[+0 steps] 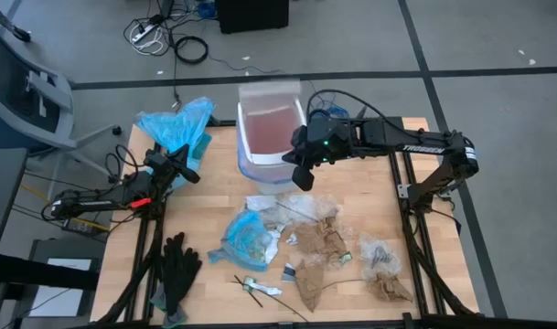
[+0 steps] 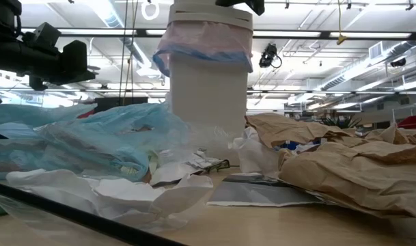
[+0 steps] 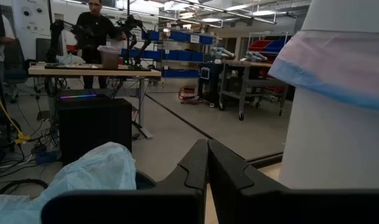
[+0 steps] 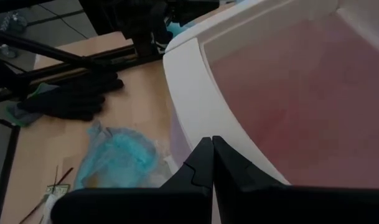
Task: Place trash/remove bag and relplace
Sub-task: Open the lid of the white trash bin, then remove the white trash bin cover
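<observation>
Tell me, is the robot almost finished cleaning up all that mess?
Not nearly. Done: the pink bag already lines the white bin. In hand: nothing; the right gripper is at the bin's rim with fingers shut and empty, and the left gripper waits near the light-blue bag. Left: the brown paper, wrappers and clear film lie on the table, then swapping the bag.

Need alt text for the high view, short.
Overhead: the right gripper, shut and empty, hangs at the near rim of a white bin lined with a pink bag. Brown paper scraps litter the wooden table; the left gripper waits beside a light-blue bag.
</observation>
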You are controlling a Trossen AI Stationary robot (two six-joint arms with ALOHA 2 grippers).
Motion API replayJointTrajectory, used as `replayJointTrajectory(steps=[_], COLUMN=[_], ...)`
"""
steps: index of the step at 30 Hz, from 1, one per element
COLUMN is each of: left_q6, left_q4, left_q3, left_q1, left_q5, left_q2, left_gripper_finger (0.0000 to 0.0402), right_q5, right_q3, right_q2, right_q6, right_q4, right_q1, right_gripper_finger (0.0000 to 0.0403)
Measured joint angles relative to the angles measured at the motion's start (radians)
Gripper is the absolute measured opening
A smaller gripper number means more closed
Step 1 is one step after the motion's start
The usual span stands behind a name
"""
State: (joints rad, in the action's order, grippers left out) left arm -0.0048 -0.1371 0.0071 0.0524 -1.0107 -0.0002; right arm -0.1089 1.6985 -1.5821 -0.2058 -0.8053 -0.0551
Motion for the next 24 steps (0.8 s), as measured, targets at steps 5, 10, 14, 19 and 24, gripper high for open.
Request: replayJointTrajectory(steps=[5, 10, 14, 19, 24], left_q6=[0.0, 0.0, 0.0, 0.0, 0.0], left_q4=[0.0, 0.0, 0.0, 0.0, 0.0], left_q3=[0.0, 0.0, 0.0, 0.0, 0.0], left_q1=[0.0, 0.0, 0.0, 0.0, 0.0], left_q5=[0.0, 0.0, 0.0, 0.0, 0.0], left_q2=[0.0, 0.0, 0.0, 0.0, 0.0], left_gripper_finger=[0.0021, 0.0021, 0.0021, 0.0021, 0.0021], right_q5=[-0.003, -0.037, -0.071, -0.032, 0.027], right_q3=[-0.005, 0.001, 0.002, 0.003, -0.007], right_q2=[0.026, 0.079, 0.13, 0.225, 0.336], right_q6=[0.036, 0.084, 0.119, 0.134, 0.153], right_q4=[0.093, 0.157, 0.156, 0.081, -0.04], right_q1=[0.0, -0.006, -0.029, -0.092, -0.169], right_gripper_finger=[0.0, 0.0, 0.0, 0.0, 0.0])
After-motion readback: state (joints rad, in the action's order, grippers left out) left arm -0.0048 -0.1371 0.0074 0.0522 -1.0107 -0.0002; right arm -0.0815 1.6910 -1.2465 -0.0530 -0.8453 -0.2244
